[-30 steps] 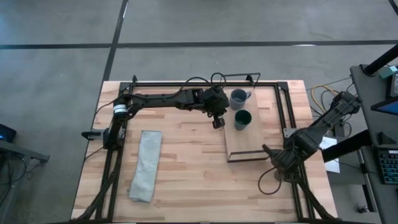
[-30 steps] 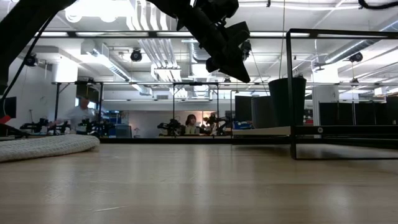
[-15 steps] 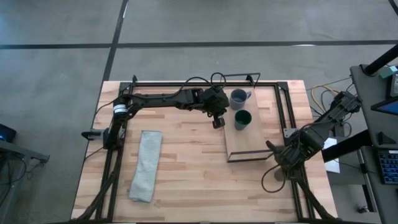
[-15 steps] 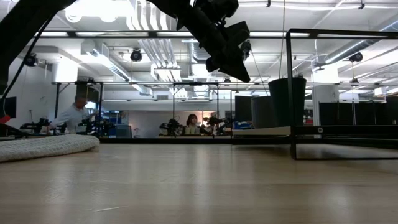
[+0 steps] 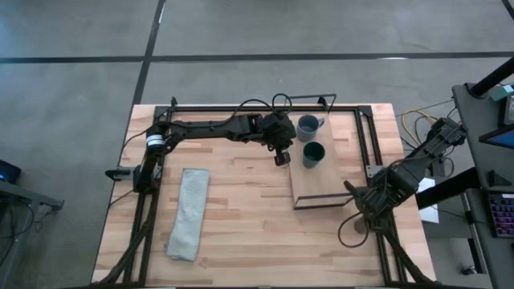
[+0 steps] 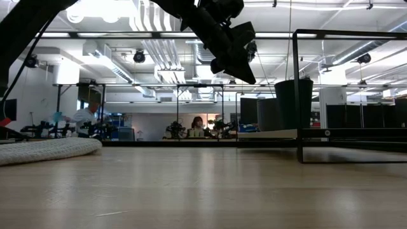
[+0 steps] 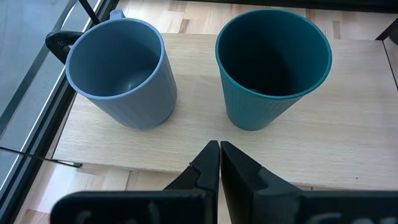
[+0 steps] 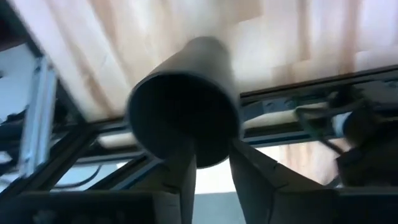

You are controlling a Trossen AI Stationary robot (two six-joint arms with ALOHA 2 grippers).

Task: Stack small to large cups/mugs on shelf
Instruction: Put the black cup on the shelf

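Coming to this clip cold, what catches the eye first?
Two cups stand side by side on the shelf: a blue-grey mug and a dark green cup. The left gripper hovers shut just short of them, while the right gripper opens above a dark cup near the table's right edge.

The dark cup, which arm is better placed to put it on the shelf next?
The right. Its pincer is opening above the dark cup near the shelf. The left pincer is shut and empty, facing the blue mug and green cup.
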